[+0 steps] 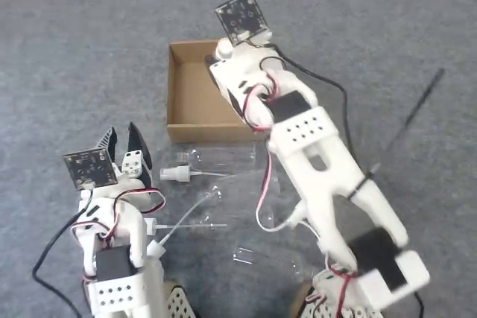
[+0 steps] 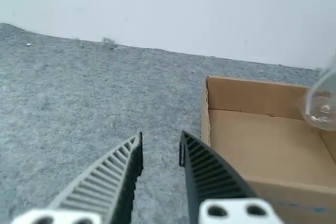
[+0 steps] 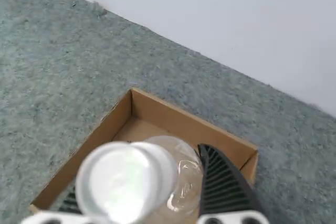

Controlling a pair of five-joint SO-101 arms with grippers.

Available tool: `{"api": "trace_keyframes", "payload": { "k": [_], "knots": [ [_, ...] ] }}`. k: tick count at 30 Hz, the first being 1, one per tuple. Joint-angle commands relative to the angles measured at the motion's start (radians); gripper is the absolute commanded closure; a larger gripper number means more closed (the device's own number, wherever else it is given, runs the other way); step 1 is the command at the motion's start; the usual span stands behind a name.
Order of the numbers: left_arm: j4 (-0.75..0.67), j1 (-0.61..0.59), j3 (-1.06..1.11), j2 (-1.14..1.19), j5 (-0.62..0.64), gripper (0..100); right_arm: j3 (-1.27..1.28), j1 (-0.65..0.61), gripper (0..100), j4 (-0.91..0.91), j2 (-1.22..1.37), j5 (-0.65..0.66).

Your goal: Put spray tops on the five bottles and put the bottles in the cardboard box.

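The grey carpet (image 1: 67, 57) spreads under everything, and the cardboard box (image 1: 190, 102) sits open on it. My right pincer (image 3: 152, 192) hangs over the box, clenched on a clear bottle (image 3: 131, 179). My left pincer (image 1: 123, 141) is above the carpet, off to one side of the box, with its jaws parted and nothing between them. More clear bottles (image 1: 223, 160) lie just in front of the box, with a white spray top (image 1: 177, 174) among them.

Grey carpet (image 1: 74, 57) bears cardboard box (image 1: 195, 102), clear bottles (image 1: 223, 160), spray tops (image 1: 177, 174).
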Motion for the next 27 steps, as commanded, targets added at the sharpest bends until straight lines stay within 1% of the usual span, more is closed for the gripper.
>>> {"api": "trace_keyframes", "payload": {
  "k": [1,11,17,27],
  "knots": [
    [0.002,-0.002,-0.002,-0.009,-0.009,89,-0.120,-0.013,99.3,-0.044,0.030,0.002],
    [0.002,0.003,-0.002,-0.009,-0.009,89,-0.302,-0.013,99.3,-0.042,0.234,-0.002],
    [0.002,0.005,-0.002,-0.009,-0.009,89,-0.436,-0.012,99.3,-0.041,0.354,-0.137],
    [0.002,0.000,-0.002,-0.009,-0.009,89,-0.647,-0.015,99.3,-0.042,0.564,-0.155]
  ]
}}
